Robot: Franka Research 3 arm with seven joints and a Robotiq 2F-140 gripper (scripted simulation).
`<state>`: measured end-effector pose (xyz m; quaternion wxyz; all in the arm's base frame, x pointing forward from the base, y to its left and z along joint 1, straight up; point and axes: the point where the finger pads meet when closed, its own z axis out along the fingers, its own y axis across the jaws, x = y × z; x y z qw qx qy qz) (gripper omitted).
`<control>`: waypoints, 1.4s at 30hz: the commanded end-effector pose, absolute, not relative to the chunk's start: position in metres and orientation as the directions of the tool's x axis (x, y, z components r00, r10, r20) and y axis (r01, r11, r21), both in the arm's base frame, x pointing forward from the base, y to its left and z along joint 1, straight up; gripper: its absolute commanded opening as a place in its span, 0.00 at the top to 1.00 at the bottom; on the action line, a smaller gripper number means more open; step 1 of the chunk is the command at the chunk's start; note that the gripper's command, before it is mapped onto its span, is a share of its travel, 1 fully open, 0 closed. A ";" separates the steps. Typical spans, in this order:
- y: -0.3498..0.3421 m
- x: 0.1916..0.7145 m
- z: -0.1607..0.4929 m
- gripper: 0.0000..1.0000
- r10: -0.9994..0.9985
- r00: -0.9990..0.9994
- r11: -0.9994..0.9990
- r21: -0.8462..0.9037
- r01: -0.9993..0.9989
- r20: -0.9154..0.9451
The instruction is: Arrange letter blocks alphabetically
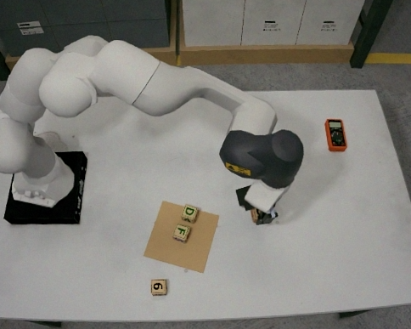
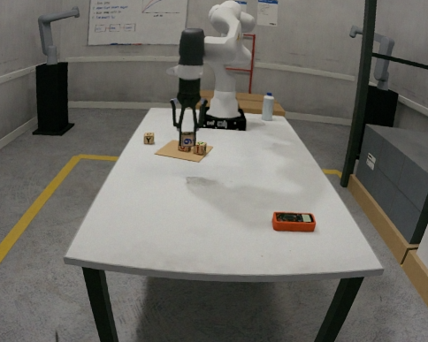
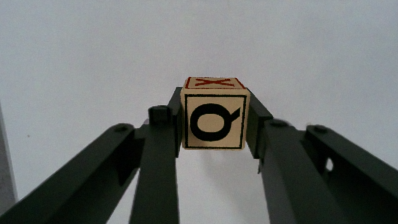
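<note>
My gripper (image 1: 264,218) (image 2: 187,139) (image 3: 211,102) is shut on the Q block (image 1: 255,216) (image 2: 187,140) (image 3: 214,134), off the table and beyond the mat from the base. Q faces up, sideways in the wrist view; a red X is on one side. The D block (image 1: 189,213) (image 2: 201,148) and F block (image 1: 182,233) (image 2: 181,148) sit on the mat (image 1: 199,249) (image 2: 169,151), D on the base's left, with a narrow gap. Their letters face up, sideways in the top view. The held block partly hides F in the exterior view.
The number block (image 1: 159,287) (image 2: 149,139) lies off the mat on the base's right, a 6 or 9 on top. An orange multimeter (image 1: 336,135) (image 2: 294,222) lies on the far left part of the table. A bottle (image 2: 267,107) stands near the base.
</note>
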<state>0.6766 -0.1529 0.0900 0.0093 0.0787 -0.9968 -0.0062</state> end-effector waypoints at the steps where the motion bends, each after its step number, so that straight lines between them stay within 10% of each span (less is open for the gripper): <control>1: -0.162 0.673 0.095 0.67 -0.290 -0.957 0.957 0.004 -0.290 -0.009; 42: -0.219 0.552 0.097 0.67 -0.680 -0.734 0.734 -0.002 -0.680 -0.011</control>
